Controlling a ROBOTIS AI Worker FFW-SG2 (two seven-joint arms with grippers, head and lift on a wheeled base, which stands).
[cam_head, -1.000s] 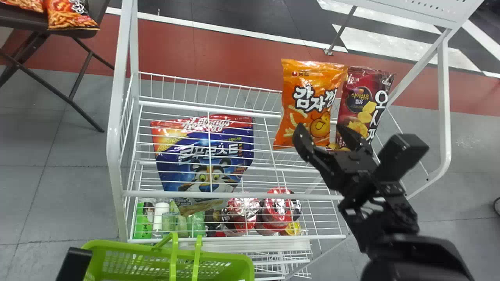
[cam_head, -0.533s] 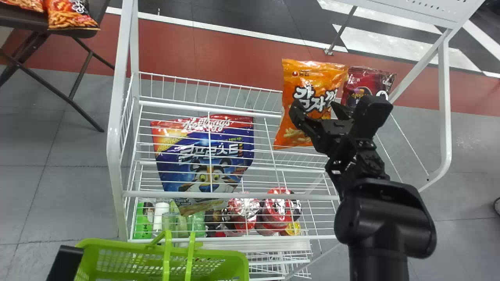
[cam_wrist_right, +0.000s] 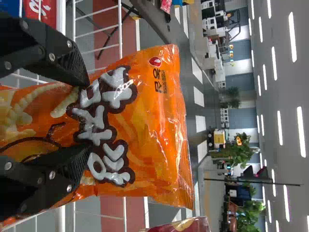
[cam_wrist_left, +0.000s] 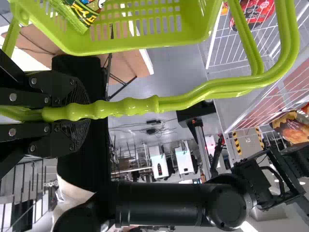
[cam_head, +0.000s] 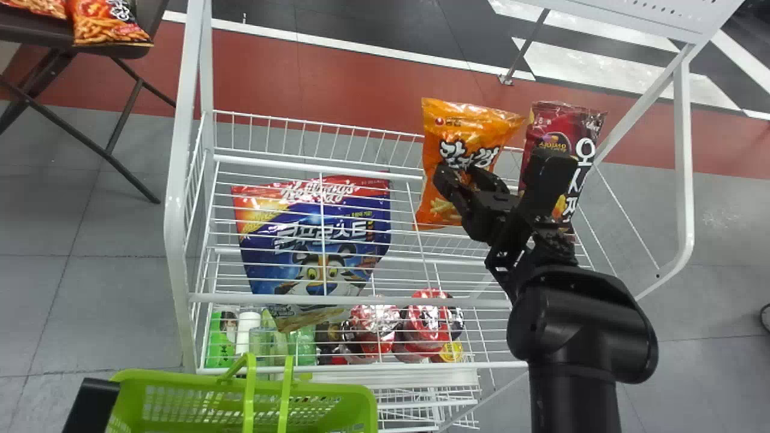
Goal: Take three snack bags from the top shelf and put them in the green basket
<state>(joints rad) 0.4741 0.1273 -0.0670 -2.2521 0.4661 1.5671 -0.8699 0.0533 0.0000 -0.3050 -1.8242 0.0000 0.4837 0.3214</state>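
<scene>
My right gripper [cam_head: 460, 171] is at the orange snack bag [cam_head: 442, 198], which stands on the rack's top shelf. In the right wrist view the right gripper [cam_wrist_right: 82, 108] is shut on the orange bag [cam_wrist_right: 154, 130], one finger on each side of its printed front. A dark red snack bag [cam_head: 550, 123] stands just right of it, partly behind the gripper. At the lower left of the head view are part of the left gripper [cam_head: 90, 403] and the green basket [cam_head: 355, 397]. The left gripper [cam_wrist_left: 79, 112] is shut on the basket's handle [cam_wrist_left: 130, 107]; a green packet [cam_wrist_left: 84, 12] lies in the basket.
A large blue cereal bag [cam_head: 325, 240] leans inside the white wire rack [cam_head: 177, 228]. Red-lidded cups [cam_head: 427, 325] and bottles stand on a lower level. The rack's right post [cam_head: 686, 162] rises beyond the red bag. More snack bags [cam_head: 111, 24] lie on a dark table at upper left.
My right gripper has swung left and down onto the orange bag, and its fingers have closed in. The bag has shifted left and tilted. The basket and left gripper have moved slightly left.
</scene>
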